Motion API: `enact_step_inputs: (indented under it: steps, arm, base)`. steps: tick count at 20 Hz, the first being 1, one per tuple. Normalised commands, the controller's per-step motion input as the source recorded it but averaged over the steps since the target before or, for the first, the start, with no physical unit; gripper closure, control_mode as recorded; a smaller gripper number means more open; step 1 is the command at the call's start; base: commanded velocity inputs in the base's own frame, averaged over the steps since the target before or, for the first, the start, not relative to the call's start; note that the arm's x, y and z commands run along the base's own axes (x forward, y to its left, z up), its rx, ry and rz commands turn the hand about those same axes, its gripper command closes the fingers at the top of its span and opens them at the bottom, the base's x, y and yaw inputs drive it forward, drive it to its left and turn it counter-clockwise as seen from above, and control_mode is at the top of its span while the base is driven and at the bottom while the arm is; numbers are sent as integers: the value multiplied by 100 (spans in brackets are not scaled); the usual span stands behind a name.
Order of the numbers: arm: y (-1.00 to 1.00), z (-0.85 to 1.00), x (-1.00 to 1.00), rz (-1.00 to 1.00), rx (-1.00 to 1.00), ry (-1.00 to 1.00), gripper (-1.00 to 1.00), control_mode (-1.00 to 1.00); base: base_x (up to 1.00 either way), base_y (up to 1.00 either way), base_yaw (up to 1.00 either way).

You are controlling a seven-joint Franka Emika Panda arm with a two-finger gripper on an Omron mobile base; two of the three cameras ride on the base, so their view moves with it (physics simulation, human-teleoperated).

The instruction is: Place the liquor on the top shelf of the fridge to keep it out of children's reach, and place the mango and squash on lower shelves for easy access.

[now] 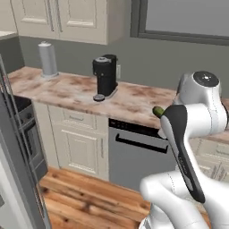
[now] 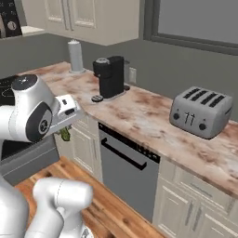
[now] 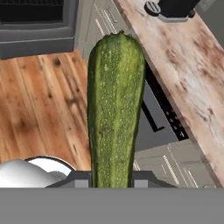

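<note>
My end effector (image 3: 111,183) was clenched on the squash (image 3: 114,109), which stood straight out ahead of it over the wooden floor (image 3: 39,100), beside the worktop (image 3: 192,74). I judged this hold kept it steady for the fridge shelf.

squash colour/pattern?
Dark green with pale speckles and faint lengthwise stripes; the squash shows best in the hand view.

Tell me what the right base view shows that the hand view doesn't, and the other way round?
Right base view alone: a silver toaster and a paper towel roll on the counter.

Hand view alone: the squash seen at full length, dark green and speckled, held in the end effector above the wooden floor.

Both: the black coffee machine, the marbled counter, and the grey dishwasher front.
</note>
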Motion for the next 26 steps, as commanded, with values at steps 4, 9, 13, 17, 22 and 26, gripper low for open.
enact_step_inputs:
  steps: [4, 9, 13, 17, 22, 26]
  arm:
    - [0, 0, 0, 0, 0, 0, 100, 100]
    - [0, 0, 0, 0, 0, 0, 100, 100]
    - [0, 0, 0, 0, 0, 0, 100, 100]
    - [0, 0, 0, 0, 0, 0, 100, 100]
    - [0, 0, 0, 0, 0, 0, 100, 100]
    - [0, 0, 0, 0, 0, 0, 100, 100]
  base:
    - [-38, -5, 47]
    - [-58, 0, 48]
    - [-69, 0, 48]
    - [-56, 18, 42]
    - [-30, 56, 36]
    - [-3, 80, 30]
